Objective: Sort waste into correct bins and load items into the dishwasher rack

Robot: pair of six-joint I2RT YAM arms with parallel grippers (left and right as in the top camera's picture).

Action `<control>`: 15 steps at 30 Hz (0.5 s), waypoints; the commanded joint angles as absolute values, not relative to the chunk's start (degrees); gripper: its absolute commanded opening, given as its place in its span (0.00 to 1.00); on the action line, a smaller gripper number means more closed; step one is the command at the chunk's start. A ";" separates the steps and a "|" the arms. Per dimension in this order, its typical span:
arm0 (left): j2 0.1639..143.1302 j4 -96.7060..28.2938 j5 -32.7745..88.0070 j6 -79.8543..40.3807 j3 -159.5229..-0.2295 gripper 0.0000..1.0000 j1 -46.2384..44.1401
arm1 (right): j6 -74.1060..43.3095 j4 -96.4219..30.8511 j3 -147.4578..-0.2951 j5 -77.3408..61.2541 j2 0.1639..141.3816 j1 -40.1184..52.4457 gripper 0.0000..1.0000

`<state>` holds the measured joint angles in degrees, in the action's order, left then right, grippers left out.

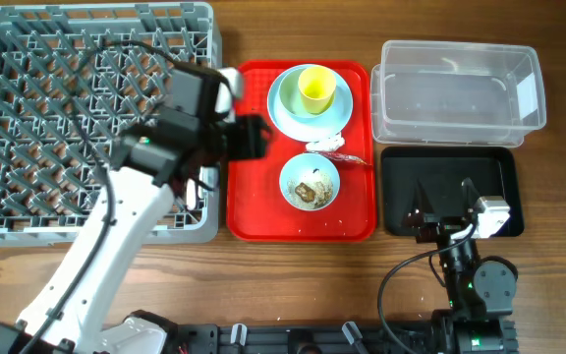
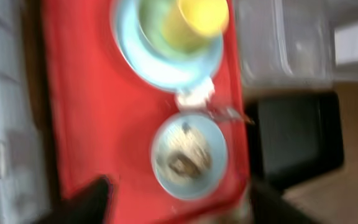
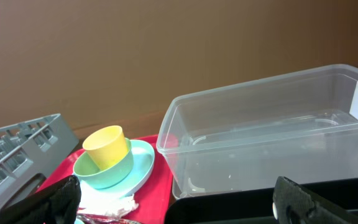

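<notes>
The yellow cup [image 1: 315,88] stands upright in a pale green bowl [image 3: 104,176] at the far side of the red tray [image 1: 254,211]. It looks light, stiff and smooth, so it may slip; I would pinch its rim, one finger inside. The left gripper [image 1: 251,138] hangs over the tray's left edge, jaws wide apart and empty. The right gripper [image 1: 448,208], above the black tray [image 1: 401,167], is spread wide too, holding nothing.

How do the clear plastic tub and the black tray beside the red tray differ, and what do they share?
The clear plastic tub is see-through; the black tray is opaque. The tub has tall walls; the tray is shallow. The tub sits farther back, the tray nearer the front. Both are rectangular, with similar footprints.
</notes>
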<state>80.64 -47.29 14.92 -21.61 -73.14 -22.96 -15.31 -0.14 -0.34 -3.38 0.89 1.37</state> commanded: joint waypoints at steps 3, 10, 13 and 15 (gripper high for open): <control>82.15 -49.84 6.17 -23.00 -73.19 1.00 -26.33 | -15.20 0.08 -0.32 -3.05 0.58 1.43 1.00; 74.67 -50.06 5.08 -29.08 -73.21 1.00 -9.93 | -15.20 0.08 -0.32 -3.05 0.58 1.43 1.00; 72.95 -50.06 6.57 -28.99 -73.21 1.00 -3.92 | -15.51 0.08 -0.32 -3.29 0.58 1.43 1.00; 72.90 -50.68 6.55 -28.99 -73.19 1.00 -1.13 | -21.61 0.10 -0.32 -4.58 0.58 1.43 1.00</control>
<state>73.52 -50.15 5.80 -27.55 -73.12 -4.14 -15.55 -0.14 -0.34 -3.42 0.89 1.34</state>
